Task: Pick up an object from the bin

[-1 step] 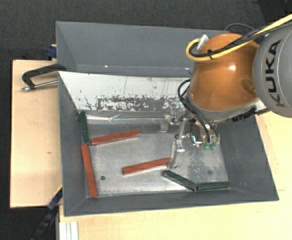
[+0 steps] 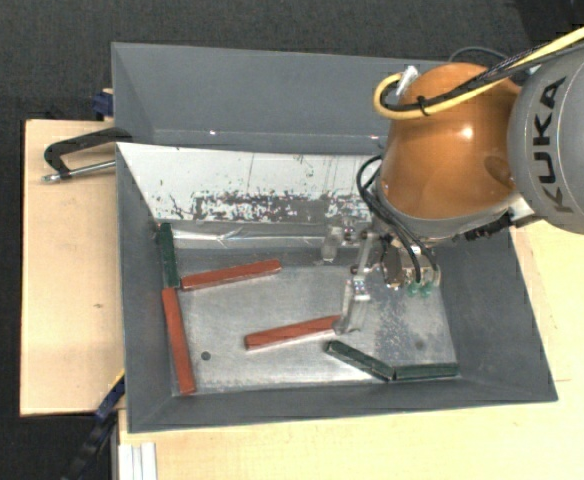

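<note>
My gripper (image 2: 384, 286) hangs below the orange cover in the right half of the bin, open, with nothing between its fingers. Its front fingertip (image 2: 352, 308) comes down just above the right end of a flat red stick (image 2: 292, 334) that lies slanted on the bin floor. Just in front of that end lies a dark green stick (image 2: 357, 359), and a second green stick (image 2: 425, 372) continues from it to the right along the front wall.
Another red stick (image 2: 230, 275) lies slanted at the middle left. A third red stick (image 2: 179, 340) runs along the left wall, with a dark green stick (image 2: 166, 255) above it. The arm and its orange cover hide the bin's back right.
</note>
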